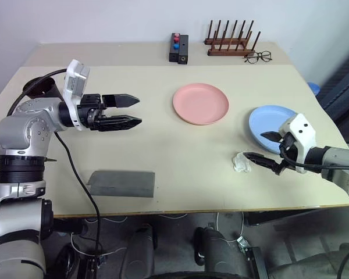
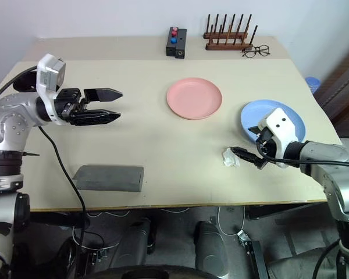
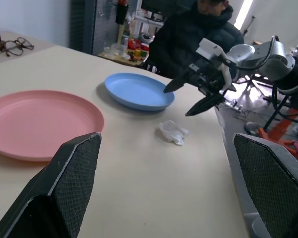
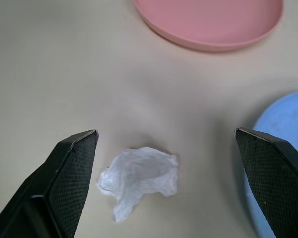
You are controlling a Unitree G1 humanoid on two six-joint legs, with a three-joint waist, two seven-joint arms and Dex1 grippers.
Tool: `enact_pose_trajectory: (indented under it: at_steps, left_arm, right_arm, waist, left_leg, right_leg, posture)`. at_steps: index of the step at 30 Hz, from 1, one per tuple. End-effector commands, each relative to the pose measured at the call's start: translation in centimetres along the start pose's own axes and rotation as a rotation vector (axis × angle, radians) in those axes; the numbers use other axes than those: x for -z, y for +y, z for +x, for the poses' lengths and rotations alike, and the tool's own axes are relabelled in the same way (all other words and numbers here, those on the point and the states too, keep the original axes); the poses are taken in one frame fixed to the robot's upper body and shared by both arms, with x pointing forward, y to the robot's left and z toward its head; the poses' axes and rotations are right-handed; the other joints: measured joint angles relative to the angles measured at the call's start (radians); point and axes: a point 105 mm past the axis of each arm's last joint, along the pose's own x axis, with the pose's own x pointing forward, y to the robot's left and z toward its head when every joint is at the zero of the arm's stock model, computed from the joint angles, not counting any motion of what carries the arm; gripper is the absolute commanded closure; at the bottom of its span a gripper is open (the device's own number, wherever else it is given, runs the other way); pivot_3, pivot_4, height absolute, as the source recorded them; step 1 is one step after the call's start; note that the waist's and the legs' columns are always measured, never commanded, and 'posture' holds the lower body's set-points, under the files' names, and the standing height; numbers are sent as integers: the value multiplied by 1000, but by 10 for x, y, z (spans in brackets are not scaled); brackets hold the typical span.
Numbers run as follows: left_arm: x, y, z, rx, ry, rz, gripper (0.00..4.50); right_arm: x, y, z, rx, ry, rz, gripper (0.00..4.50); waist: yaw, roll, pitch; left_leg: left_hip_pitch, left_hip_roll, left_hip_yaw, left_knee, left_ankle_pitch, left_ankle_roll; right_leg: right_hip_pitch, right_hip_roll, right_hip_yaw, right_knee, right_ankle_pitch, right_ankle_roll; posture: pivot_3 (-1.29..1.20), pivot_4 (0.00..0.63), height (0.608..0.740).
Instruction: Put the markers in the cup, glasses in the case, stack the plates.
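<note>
Two plates lie well apart and unstacked on the table, pink plate mid-table and blue plate beside the released right tool, while the closed grey case sits near the front edge (left tool likewise released and empty).

Silver arms w/ black joints, white wrist cams, black-fingered left hand, black cable.

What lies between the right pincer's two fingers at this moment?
A crumpled white wad lies on the table between the open fingers of the right pincer, seen in the right wrist view; they are not touching it.
</note>
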Motion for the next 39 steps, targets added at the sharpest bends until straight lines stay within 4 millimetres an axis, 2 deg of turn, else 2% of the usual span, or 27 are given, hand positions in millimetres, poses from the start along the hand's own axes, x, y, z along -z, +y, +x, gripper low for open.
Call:
enact_pose_trajectory:
  at_steps: [1,3,6,7,10,13,16,17,20,23,26,27,29,32,36,39]
  left_arm:
    - [-10,-5,-1,13,-14,63,86]
    - [-10,-4,-3,8,-18,63,86]
    - [-10,-4,-3,0,-20,71,86]
    - [-10,-4,-2,0,-20,73,86]
    - [-10,-4,-2,-3,-20,75,0]
    - [-10,-4,-4,-13,-17,81,0]
    - [-10,-1,-5,-35,-18,97,0]
    - [-11,-1,-6,-38,-20,96,0]
    - [-11,0,-6,-45,-23,105,0]
    - [-11,1,-5,-45,-24,108,0]
    - [-11,1,-6,-46,-24,110,0]
    - [-11,1,-6,-48,-24,110,0]
    - [-11,1,-6,-50,-22,112,0]
    - [-12,3,-6,-56,-23,115,0]
    - [-14,5,-7,-68,-31,118,0]
    - [-15,7,-8,-81,-36,125,0]
  right_arm:
    - [-6,-45,-4,230,-18,3,0]
    - [-3,-57,-4,290,2,0,0]
    - [14,-63,0,318,96,-15,0]
    - [20,-60,2,300,122,-29,0]
    - [32,-39,8,185,164,-35,843]
    - [45,-39,10,187,213,-65,843]
    - [44,-53,11,258,205,-47,1595]
    - [41,-55,11,264,194,-46,2006]
    - [37,-57,11,264,188,-58,3602]
    - [39,-56,12,254,195,-56,3602]
    - [40,-49,13,208,197,-57,4302]
    - [37,-51,13,217,184,-48,4464]
    - [30,-54,14,230,158,-37,4464]
    - [2,-62,16,255,72,-50,4464]
    - [-57,-63,25,251,-113,-118,4464]
    - [-97,-50,39,197,-248,-172,4464]
  waist:
    - [-1,0,0]
    - [0,0,0]
    - [1,0,0]
    - [0,0,0]
    - [0,0,0]
    - [-1,0,0]
    - [-1,0,0]
    - [-2,0,0]
    - [-1,0,0]
    - [1,0,0]
    - [0,0,0]
    - [0,0,0]
    - [-1,0,0]
    - [-4,0,0]
    - [-12,0,0]
    - [-22,0,0]
  left_leg:
    - [0,0,0,0,0,0]
    - [0,0,1,1,0,0]
    - [0,0,0,-1,0,0]
    - [0,0,0,-1,0,0]
    - [0,0,0,-1,0,0]
    - [0,0,0,0,0,0]
    - [0,0,0,0,0,0]
    - [0,0,0,0,0,0]
    - [0,0,0,0,0,0]
    - [0,0,0,-1,0,0]
    - [0,0,0,0,0,0]
    - [0,0,0,0,0,0]
    - [0,0,0,0,0,0]
    - [0,0,0,0,0,0]
    - [1,0,0,-1,0,0]
    - [1,0,0,-1,0,0]
  right_leg:
    - [0,0,0,0,0,0]
    - [0,0,0,0,0,0]
    - [0,0,0,0,0,0]
    - [0,0,0,0,0,0]
    - [0,0,0,0,0,0]
    - [0,0,0,0,0,0]
    - [0,0,0,0,0,0]
    - [0,0,0,0,0,0]
    - [0,0,0,0,0,0]
    - [0,0,0,0,0,0]
    - [0,0,0,0,0,0]
    - [0,0,0,0,0,0]
    - [0,0,0,0,0,0]
    - [0,0,0,0,0,0]
    - [-1,0,0,1,0,0]
    - [-1,0,0,1,0,0]
  posture:
    - [0,150,740]
    - [0,150,740]
    - [0,150,740]
    - [0,150,740]
    - [0,150,740]
    - [0,150,740]
    - [0,150,740]
    - [0,150,740]
    - [0,150,740]
    - [0,150,740]
    - [0,150,740]
    - [0,150,740]
    - [0,150,740]
    - [0,150,740]
    - [0,150,740]
    - [0,150,740]
